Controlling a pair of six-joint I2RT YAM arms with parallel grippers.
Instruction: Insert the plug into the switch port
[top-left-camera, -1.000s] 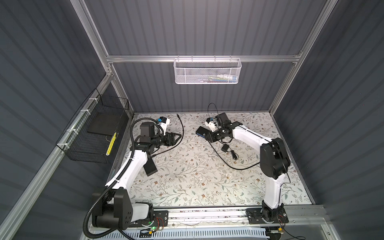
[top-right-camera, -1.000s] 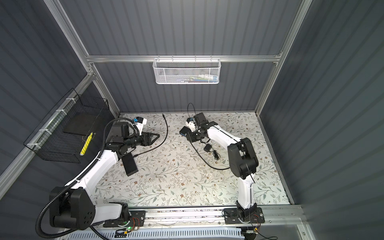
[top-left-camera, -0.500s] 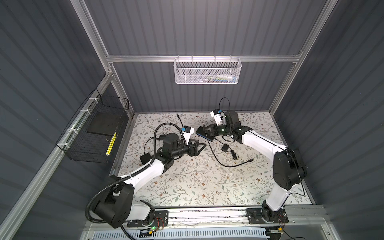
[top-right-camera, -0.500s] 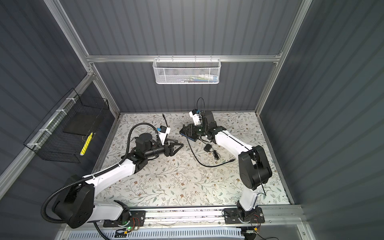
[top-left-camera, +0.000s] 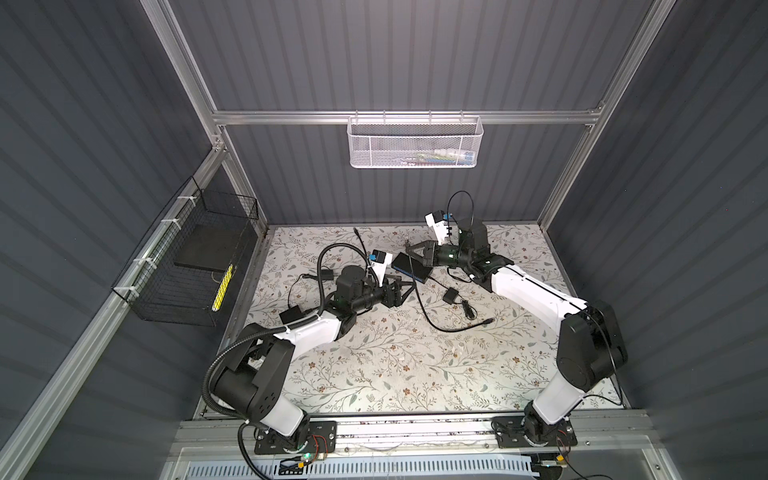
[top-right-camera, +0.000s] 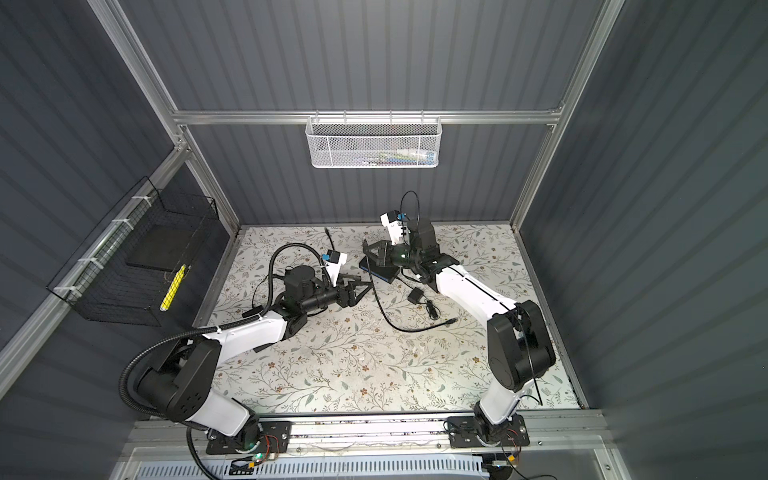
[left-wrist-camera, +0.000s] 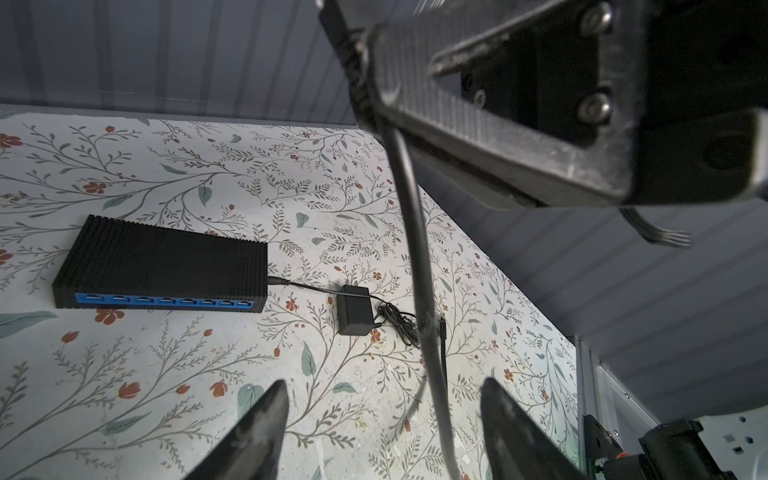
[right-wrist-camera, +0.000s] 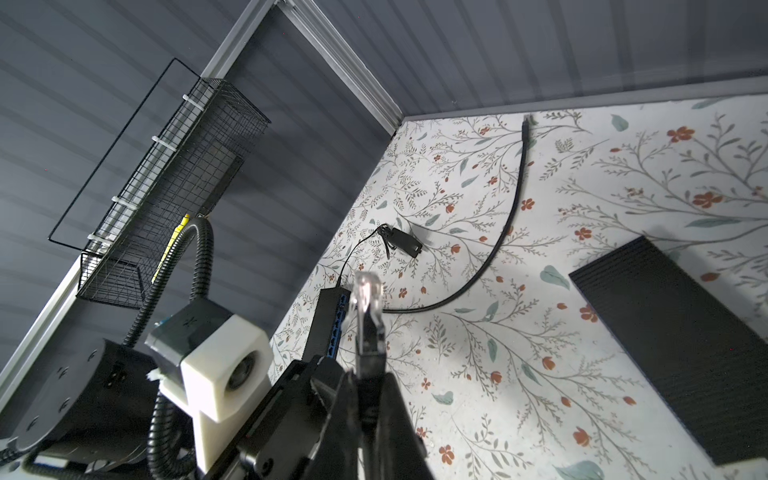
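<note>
My right fingers (right-wrist-camera: 392, 409) are clamped tight on the clear plug (right-wrist-camera: 368, 295), held up just beside the black switch (left-wrist-camera: 166, 257) lying flat on the counter (top-left-camera: 395, 365). My left fingers (left-wrist-camera: 266, 419) stand wide, black cable (left-wrist-camera: 415, 232) running between them, blue port face (left-wrist-camera: 166, 300) off to their left.

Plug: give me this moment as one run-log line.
plug: clamped in right end effector, not inserted | left end effector: open, cable passing between, ungripped | switch: lying flat, blue port face unobstructed

A floral mat (top-left-camera: 395, 374) covered the floor, white mesh basket (top-left-camera: 395, 149) hung beyond the mat, black wire basket (top-left-camera: 174, 299) with yellow stick (top-left-camera: 220, 289) hung left of the mat.
</note>
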